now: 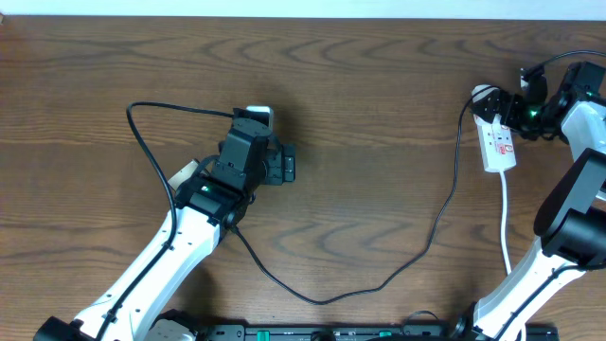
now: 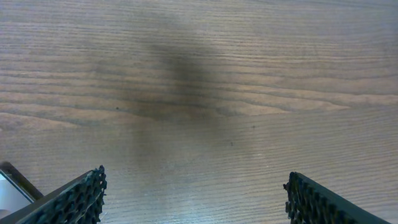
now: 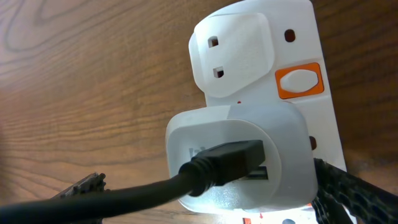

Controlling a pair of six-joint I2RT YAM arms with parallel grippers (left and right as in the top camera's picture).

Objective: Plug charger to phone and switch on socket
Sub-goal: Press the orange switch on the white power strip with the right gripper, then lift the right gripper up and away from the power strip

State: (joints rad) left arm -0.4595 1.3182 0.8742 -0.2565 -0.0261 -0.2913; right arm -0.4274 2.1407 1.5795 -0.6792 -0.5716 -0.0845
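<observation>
The socket [image 1: 499,142] is a white strip at the right with an orange-red switch [image 3: 300,81]. A white adapter [image 3: 273,155] sits in it, and the charger's black cable [image 3: 205,171] plugs into that. The charger [image 1: 322,299] runs across the table and loops back to the left arm, which hides its tip. My right gripper [image 1: 504,106] [image 3: 208,186] is open, its fingers [image 3: 354,196] on either side of the adapter. My left gripper [image 1: 282,166] [image 2: 196,182] is open over bare wood. The arm covers most of the phone; a pale corner [image 2: 12,186] shows.
The socket's white cord [image 1: 506,227] trails toward the table's front edge beside the right arm. The wooden table [image 1: 379,142] is bare between the two arms apart from the black cable. A pale wall edge runs along the far side.
</observation>
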